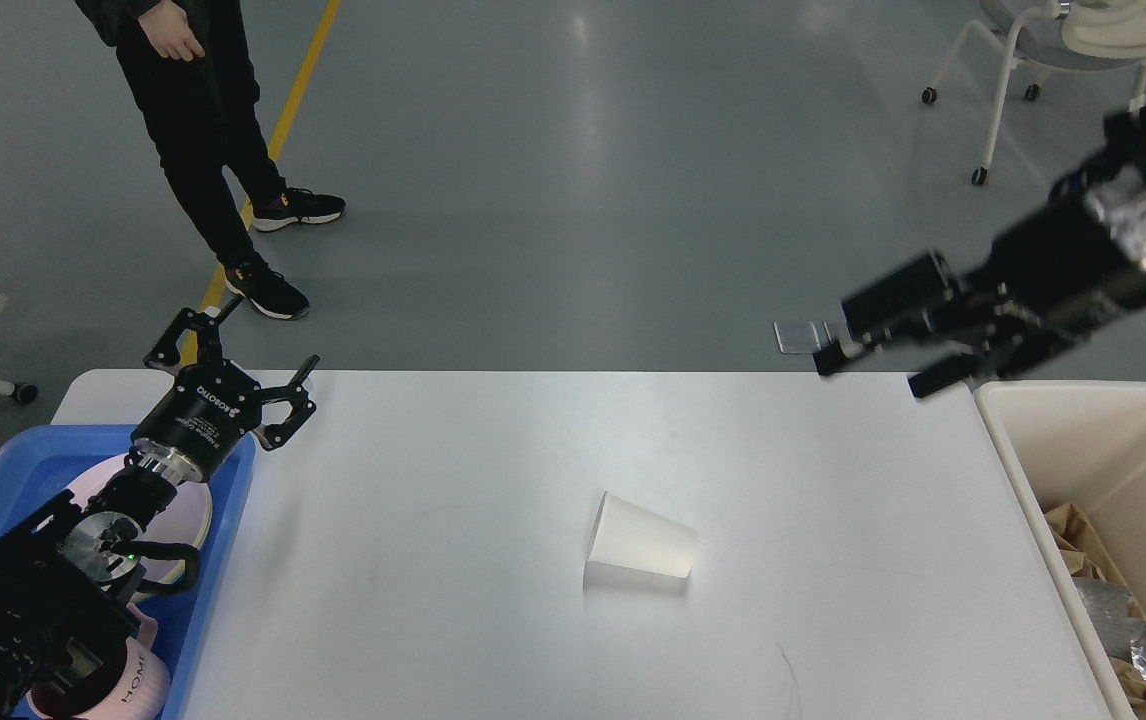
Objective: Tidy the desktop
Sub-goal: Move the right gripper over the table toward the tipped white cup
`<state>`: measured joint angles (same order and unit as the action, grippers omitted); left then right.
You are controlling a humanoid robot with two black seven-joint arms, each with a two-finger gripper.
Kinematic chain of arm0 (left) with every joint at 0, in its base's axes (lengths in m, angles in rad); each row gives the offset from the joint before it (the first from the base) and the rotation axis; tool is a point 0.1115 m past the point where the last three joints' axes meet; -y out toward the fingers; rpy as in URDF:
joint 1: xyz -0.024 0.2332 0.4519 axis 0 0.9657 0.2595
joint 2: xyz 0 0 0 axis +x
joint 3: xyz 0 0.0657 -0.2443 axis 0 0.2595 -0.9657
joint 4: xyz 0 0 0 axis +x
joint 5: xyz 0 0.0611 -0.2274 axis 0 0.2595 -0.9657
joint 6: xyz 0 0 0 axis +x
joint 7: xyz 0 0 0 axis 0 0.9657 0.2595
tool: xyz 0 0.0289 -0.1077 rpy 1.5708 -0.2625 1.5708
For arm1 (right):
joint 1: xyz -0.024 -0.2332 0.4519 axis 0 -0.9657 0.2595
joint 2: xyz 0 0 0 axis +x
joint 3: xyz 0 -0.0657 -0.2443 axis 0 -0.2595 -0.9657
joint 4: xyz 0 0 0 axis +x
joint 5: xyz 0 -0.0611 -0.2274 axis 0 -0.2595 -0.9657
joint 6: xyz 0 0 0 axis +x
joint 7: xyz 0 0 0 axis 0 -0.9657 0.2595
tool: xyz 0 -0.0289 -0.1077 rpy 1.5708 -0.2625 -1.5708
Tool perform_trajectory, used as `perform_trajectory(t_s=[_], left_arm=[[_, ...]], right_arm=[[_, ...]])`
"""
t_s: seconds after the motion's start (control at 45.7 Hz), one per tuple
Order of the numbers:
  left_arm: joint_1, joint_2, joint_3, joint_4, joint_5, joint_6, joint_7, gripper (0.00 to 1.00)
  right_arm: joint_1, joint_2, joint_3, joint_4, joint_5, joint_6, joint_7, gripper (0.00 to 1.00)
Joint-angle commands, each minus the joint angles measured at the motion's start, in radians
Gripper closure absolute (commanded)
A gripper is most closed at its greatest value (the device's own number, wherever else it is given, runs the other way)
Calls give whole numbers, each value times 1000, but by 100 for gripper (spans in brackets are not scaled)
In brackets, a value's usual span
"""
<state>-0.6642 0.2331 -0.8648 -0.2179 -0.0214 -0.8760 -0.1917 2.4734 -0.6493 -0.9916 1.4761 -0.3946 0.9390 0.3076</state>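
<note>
You've got the white desktop (453, 470) with one white paper cup (640, 547) lying on its side, well right of and nearer you than the left gripper (251, 345), and left of and well below the right gripper (878, 365).

There is one view only, taken from the robot's head, looking forward and steeply down over the desktop (493, 450). The near edge runs out of the bottom of the picture, the far edge lies across the middle, and grey floor fills the upper half. Both arms reach in from the lower left and upper right corners, close to the lens
</note>
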Motion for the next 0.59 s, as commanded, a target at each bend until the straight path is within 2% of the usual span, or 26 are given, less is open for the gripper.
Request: perform_trajectory(t_s=[0.0,0.416,0.46,0.569], left_arm=[[0,0,0,0,0,0,0,0],[0,0,0,0,0,0,0,0],[0,0,0,0,0,-1,0,0],[0,0,1,0,0,0,0,0]], right_arm=[[59,17,45,-46,3,21,-8,0],[-53,54,33,-68,-67,21,-16,0],[-102,63,42,-68,-58,-44,-15,0],[-315,132,50,-62,-44,-342,-13,0]])
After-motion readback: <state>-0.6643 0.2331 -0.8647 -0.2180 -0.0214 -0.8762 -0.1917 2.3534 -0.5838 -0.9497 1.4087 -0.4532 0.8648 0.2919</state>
